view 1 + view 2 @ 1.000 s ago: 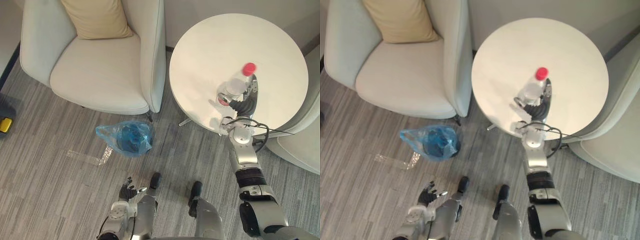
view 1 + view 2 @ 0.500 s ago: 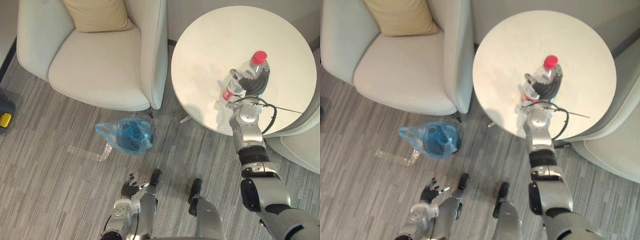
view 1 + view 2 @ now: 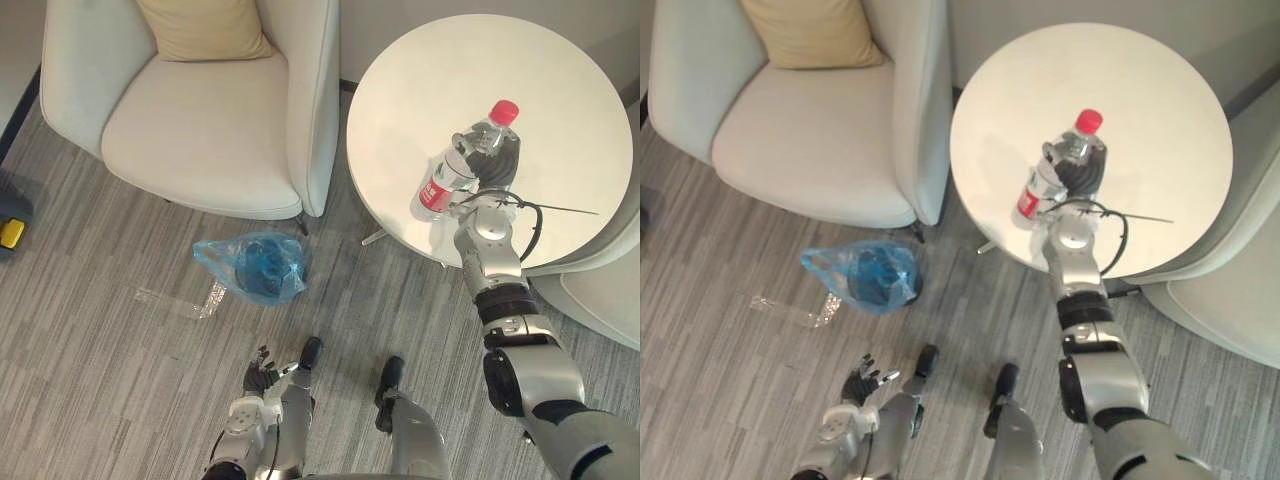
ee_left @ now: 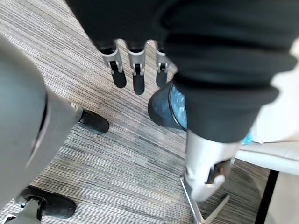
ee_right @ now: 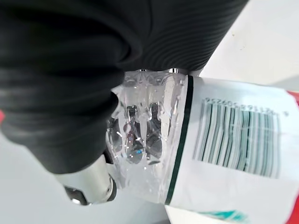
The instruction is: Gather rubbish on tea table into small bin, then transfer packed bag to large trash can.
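Right hand (image 3: 497, 153): fingers curled round the upper body of a clear plastic bottle (image 3: 455, 178). The right wrist view shows them wrapped against the plastic, seen through it beside the white label (image 5: 233, 140). The bottle is held tilted over the near part of the round white tea table (image 3: 560, 80), red cap (image 3: 504, 110) pointing away from the robot and base toward the table's near edge. I cannot tell whether the base is touching the tabletop or just off it. It is the one piece of rubbish I can see at the table. The small bin (image 3: 262, 272), lined with a blue bag (image 3: 215, 258), stands on the grey carpet well apart from the table, just in front of the pale armchair (image 3: 200, 130) with its tan cushion (image 3: 200, 25). The bag's mouth is open. Left hand (image 3: 259, 378) hangs low beside the body, fingers (image 4: 135, 74) straight and holding nothing, with the bin ahead of it in the left wrist view. Progress, judged: early. The bottle is grasped but not yet in the bin. Left to do: carry it across and drop it in, close and lift out the bag, and take it to the large trash can.
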Tool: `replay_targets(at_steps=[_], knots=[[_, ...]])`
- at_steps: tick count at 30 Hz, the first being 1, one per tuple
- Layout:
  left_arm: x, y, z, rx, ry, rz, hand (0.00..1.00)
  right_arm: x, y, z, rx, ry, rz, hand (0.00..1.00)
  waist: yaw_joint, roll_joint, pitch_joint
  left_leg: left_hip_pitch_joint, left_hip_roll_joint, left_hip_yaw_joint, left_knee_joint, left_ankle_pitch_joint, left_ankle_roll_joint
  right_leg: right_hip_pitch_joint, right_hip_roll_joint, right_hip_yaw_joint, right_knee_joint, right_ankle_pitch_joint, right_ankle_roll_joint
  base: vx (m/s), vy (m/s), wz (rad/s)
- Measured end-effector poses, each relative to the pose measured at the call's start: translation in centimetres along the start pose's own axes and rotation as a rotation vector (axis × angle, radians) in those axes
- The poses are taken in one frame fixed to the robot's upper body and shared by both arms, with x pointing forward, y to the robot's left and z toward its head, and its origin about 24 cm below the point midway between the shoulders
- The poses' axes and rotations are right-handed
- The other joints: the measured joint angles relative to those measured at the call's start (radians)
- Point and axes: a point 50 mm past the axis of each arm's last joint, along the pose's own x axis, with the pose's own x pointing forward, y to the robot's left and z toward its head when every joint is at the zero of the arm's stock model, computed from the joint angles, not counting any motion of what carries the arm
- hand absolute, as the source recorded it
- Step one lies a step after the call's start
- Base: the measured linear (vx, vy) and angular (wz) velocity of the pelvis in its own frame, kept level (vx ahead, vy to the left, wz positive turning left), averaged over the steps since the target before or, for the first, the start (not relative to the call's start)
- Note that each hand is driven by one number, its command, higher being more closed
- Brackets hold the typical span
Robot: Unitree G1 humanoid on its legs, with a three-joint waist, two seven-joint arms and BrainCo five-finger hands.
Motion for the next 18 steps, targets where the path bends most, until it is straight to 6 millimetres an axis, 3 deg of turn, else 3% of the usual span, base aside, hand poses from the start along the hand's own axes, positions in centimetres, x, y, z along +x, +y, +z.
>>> replay_targets(at_steps=[6, 12, 18], knots=[[0.0, -0.1, -0.4, 0.048, 0.024, -0.012, 0.00, -5.3, 0.1, -0.9, -0.015, -0.026, 0.070, 1.00, -0.024, -0.012, -0.005, 0.058, 0.015, 0.025, -0.022, -0.001, 0.000, 0.038, 0.019, 0.028, -0.010, 0.001, -0.002, -0.01, -0.018, -0.15], [-0.3, 0.2, -1.6, 0.137, 0.079, -0.030, 0.00, -11.1, -0.7, -2.3, -0.070, 0.023, 0.133, 1.00, -0.058, -0.070, -0.052, 0.135, 0.028, 0.051, -0.033, -0.016, 0.004, 0.121, 0.047, 0.062, -0.078, 0.028, -0.001, 0.02, -0.010, -0.17], [-0.7, 1.0, -2.9, 0.205, 0.141, -0.047, 0.00, -14.6, -1.0, -3.9, -0.095, 0.117, 0.195, 1.00, -0.082, -0.093, -0.110, 0.174, 0.024, 0.083, -0.023, -0.032, 0.008, 0.199, 0.061, 0.091, -0.186, 0.086, 0.008, -0.01, 0.029, -0.18]])
